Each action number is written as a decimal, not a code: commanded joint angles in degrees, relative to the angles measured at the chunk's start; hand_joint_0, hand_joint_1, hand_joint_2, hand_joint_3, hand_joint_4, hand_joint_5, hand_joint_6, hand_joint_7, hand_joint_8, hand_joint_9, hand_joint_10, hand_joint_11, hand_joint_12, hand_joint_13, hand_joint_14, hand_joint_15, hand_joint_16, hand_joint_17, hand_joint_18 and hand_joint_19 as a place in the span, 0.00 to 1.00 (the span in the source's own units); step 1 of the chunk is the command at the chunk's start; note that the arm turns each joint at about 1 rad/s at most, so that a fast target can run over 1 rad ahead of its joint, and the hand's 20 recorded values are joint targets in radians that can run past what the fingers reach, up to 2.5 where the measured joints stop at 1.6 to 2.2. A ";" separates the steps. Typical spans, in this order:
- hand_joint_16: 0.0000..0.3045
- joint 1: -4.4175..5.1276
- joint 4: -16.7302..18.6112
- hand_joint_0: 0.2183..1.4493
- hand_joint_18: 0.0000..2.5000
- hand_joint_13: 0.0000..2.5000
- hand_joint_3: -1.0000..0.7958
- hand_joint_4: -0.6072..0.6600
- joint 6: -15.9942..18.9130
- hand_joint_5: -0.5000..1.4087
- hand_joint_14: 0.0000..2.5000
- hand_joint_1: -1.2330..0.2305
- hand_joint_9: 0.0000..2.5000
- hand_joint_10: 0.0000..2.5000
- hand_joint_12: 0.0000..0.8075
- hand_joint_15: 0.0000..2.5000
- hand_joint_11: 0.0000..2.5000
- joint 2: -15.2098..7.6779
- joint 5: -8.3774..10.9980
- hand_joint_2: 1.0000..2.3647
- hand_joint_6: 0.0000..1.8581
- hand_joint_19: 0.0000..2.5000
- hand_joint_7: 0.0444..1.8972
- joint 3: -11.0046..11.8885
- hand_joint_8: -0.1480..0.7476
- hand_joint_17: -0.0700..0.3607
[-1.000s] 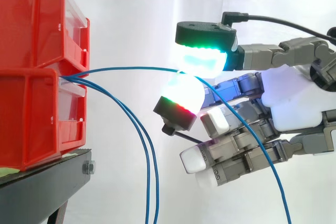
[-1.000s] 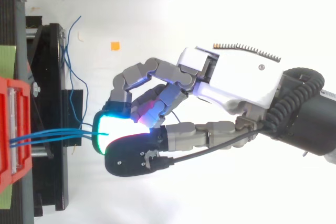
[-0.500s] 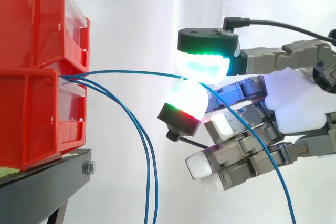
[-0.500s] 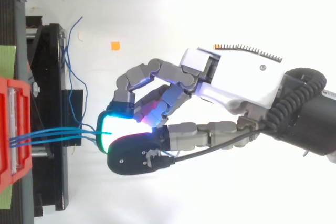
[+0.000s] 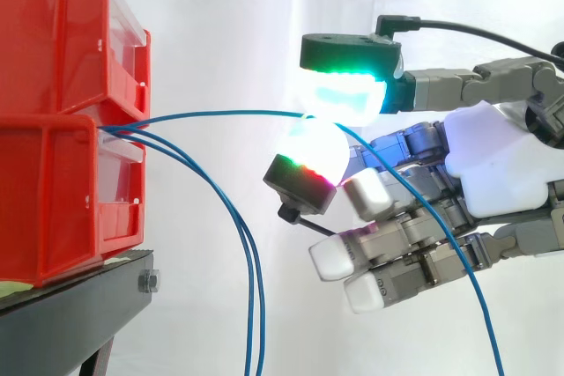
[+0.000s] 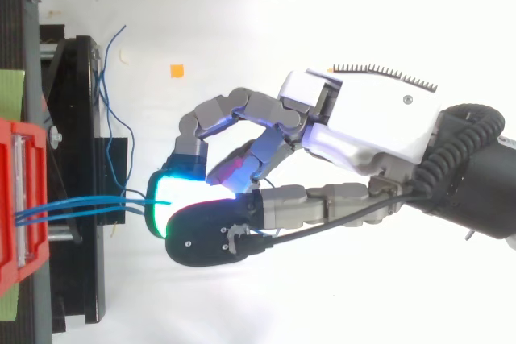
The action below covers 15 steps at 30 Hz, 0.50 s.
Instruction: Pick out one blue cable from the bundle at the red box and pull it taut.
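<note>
an upper red bin (image 5: 53,33) sits stacked on a lower red bin (image 5: 53,200), both on a black stand (image 5: 70,323) at the left of the side view, before a white curtain (image 5: 229,15). three blue cables (image 5: 123,132) come out close together at the front of the lower red bin. the hand (image 5: 493,160) reaches in from the right and is closed on one blue cable (image 5: 220,114). it pinches this cable between two glowing fingertips (image 5: 344,94): one pad above, lit green and cyan, and one below, lit white with a red and green edge. the cable runs almost level from the bin to the pinch, with a slight upward bow, then slopes down across the other curled fingers to the lower right edge. the two other cables (image 5: 254,332) sag away from the bin and hang down side by side, apart from the hand. in the top view the cables run close together across the stand toward the pads, and the hand (image 6: 363,118) sits just right of the stand. a small orange square (image 6: 176,70) lies on the white surface near the stand.
</note>
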 commanded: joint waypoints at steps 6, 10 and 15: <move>0.07 -0.29 0.14 0.32 0.35 0.43 0.50 0.46 0.97 0.19 0.01 0.33 0.54 0.01 0.26 0.17 0.32 0.01 -0.21 0.01 0.50 0.20 0.50 -0.35 0.55 0.28; 0.08 -0.38 0.31 0.32 0.36 0.46 0.50 0.46 1.15 0.19 0.01 0.33 0.55 0.01 0.30 0.26 0.36 -0.08 -0.21 0.01 0.50 0.24 0.50 -0.53 0.55 0.30; 0.10 -0.55 0.31 0.33 0.38 0.49 0.49 0.46 1.15 0.19 0.01 0.34 0.55 0.01 0.34 0.34 0.37 -0.08 -0.21 0.01 0.50 0.26 0.50 -0.61 0.54 0.32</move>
